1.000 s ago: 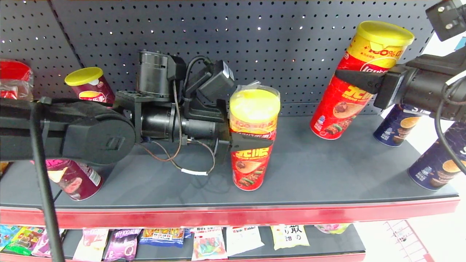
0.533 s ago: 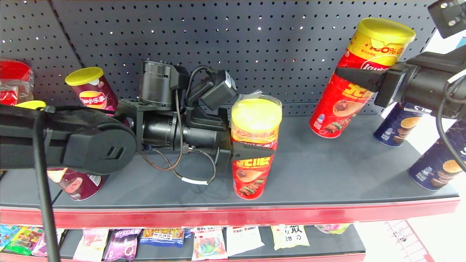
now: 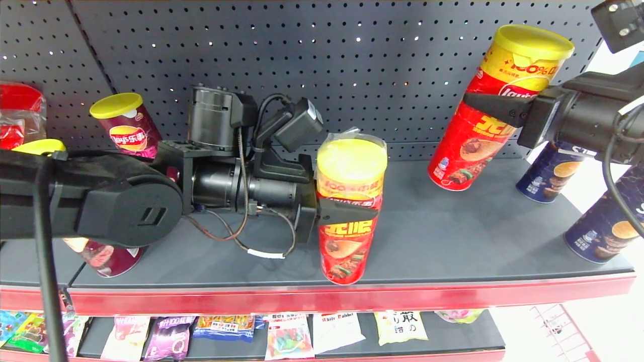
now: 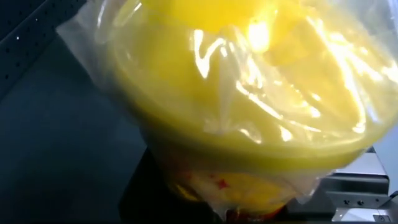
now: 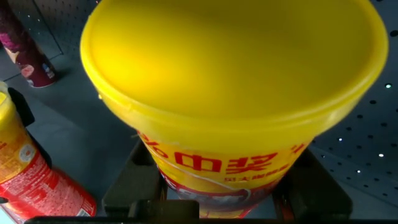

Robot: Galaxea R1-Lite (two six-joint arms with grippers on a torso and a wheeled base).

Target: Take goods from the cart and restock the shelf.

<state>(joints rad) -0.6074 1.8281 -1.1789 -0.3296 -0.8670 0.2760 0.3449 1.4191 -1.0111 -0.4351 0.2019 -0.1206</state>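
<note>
Holding one red chip can in each gripper at the shelf.
The left gripper (image 3: 347, 203) is clamped around the film-wrapped red can (image 3: 347, 246), which is upright close to the front edge of the shelf (image 3: 453, 236); whether its bottom touches the shelf I cannot tell. The right gripper (image 3: 495, 108) is closed around the second red can (image 3: 470, 148), tilted near the back of the shelf. Both have yellow lids (image 5: 230, 74) on, so the content is hidden. Purple cans (image 3: 128, 125) stand at the shelf's left end, blue cans (image 3: 551, 173) at its right end.
</note>
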